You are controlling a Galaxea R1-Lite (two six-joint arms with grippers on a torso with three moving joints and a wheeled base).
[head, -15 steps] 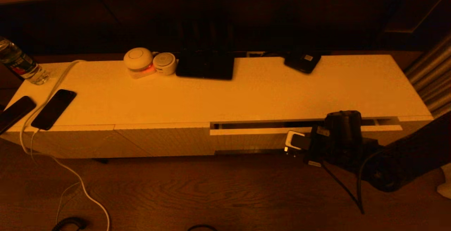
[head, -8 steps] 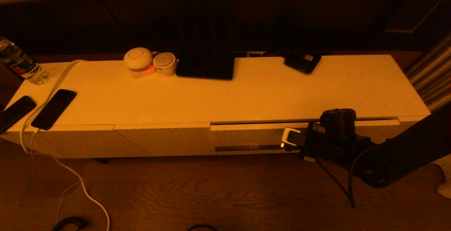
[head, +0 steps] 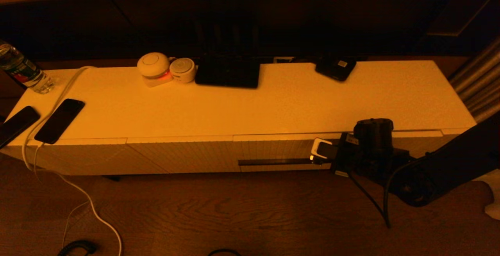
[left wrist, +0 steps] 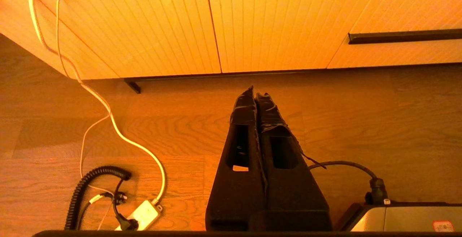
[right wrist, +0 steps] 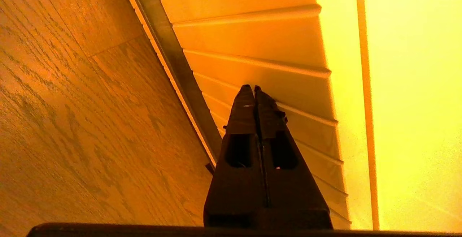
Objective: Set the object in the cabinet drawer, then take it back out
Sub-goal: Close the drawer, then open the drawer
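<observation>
Dim room, long low cabinet [head: 242, 107], drawer [head: 281, 150] flush.
My right pincer [right wrist: 251, 89], pressed tight together and empty, meets the ribbed front; it should slide stiffly, best hooked at its slot [head: 273, 162].

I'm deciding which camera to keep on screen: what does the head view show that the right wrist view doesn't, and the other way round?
Only the head view shows the cabinet top with its two phones, water bottle, two round devices and part of the right arm. Only the right wrist view shows the right gripper shut, its tips against the ribbed front. Both show the cabinet drawer, pushed in flush, its dark handle slot and the wooden floor.
</observation>
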